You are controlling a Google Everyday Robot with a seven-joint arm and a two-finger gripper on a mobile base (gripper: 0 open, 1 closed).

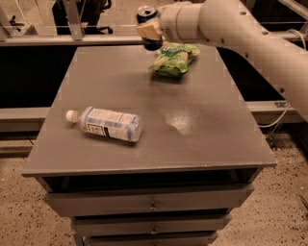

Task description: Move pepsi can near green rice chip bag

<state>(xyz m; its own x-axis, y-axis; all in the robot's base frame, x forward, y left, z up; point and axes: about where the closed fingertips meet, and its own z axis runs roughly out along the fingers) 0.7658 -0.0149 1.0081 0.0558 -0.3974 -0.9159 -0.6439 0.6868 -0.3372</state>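
The pepsi can (pixel 146 13), dark blue with a silver top, is held upright in the air above the far edge of the table, just left of the green rice chip bag (pixel 174 58). My gripper (pixel 150 30) is shut on the can, with a pale finger pad across its side. The crinkled green bag lies on the table at the far middle, below and right of the can. My white arm reaches in from the upper right.
A clear plastic bottle (pixel 106 124) with a white cap lies on its side at the left front of the grey table (pixel 202 139). Drawers sit below the table's front edge. A metal rail runs behind the table.
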